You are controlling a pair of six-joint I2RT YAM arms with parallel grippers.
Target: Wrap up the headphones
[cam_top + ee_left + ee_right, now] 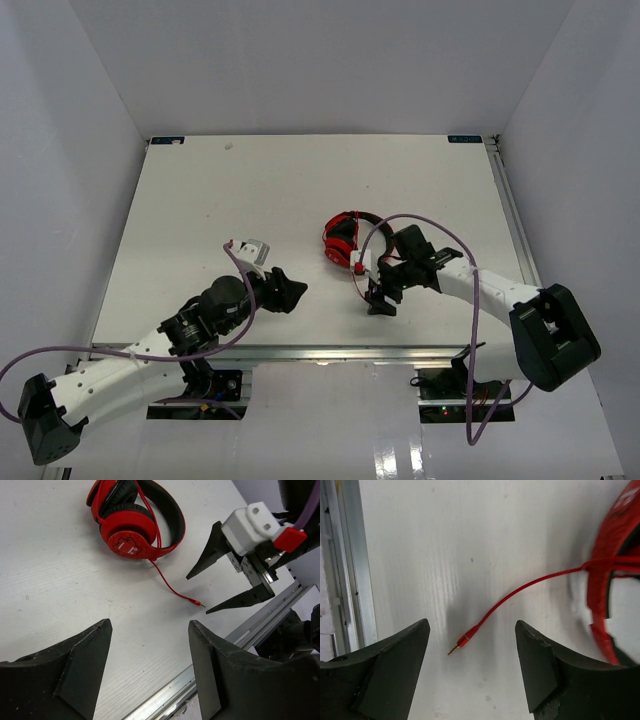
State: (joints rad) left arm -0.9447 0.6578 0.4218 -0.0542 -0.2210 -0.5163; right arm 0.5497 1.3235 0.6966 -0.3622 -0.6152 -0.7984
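The red headphones [343, 241] lie folded on the white table, right of centre. In the left wrist view the headphones [131, 526] have the thin red cord [167, 584] looped over an earcup, with a loose end trailing to the plug [199, 602]. My right gripper [381, 301] is open, hovering just above the plug [463, 640], which lies on the table between its fingers; it touches nothing. The right gripper also shows in the left wrist view [198, 595]. My left gripper [293, 290] is open and empty, left of the headphones, pointing toward them.
An aluminium rail [235, 642] runs along the table's near edge, close to the plug; it also shows in the right wrist view [350, 580]. A thick purple cable [470, 262] arcs over the right arm. White walls enclose the table [300, 180].
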